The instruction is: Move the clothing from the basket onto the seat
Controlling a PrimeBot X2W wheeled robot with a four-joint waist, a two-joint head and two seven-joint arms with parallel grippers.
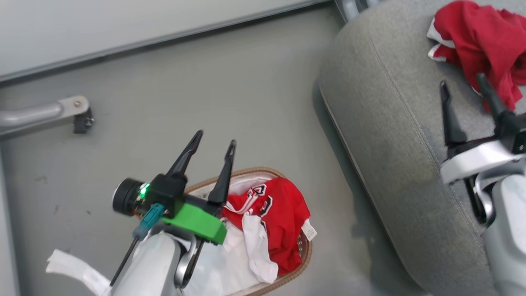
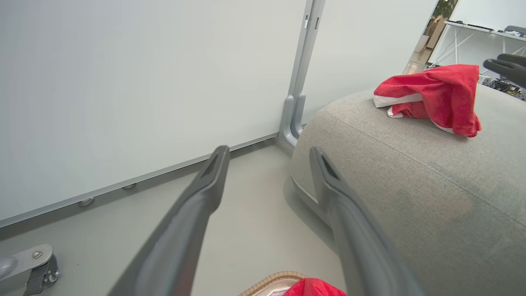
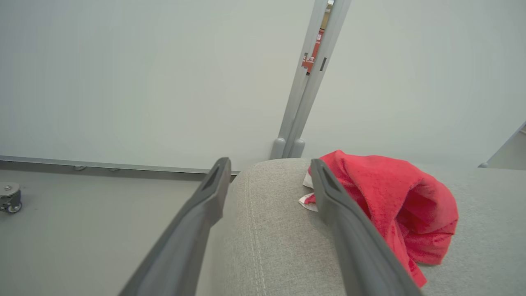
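Seat (image 1: 390, 135) lies under my right tool (image 1: 461, 80), spread and empty, with one red garment (image 1: 481, 37) just ahead of its fingers. Basket (image 1: 254, 169) sits beneath my left tool (image 1: 216, 137), also spread and empty, and holds another red jersey (image 1: 283, 213). I fear a grasp there would also pinch the white liner sheet (image 1: 218, 267), because it lies against the jersey.
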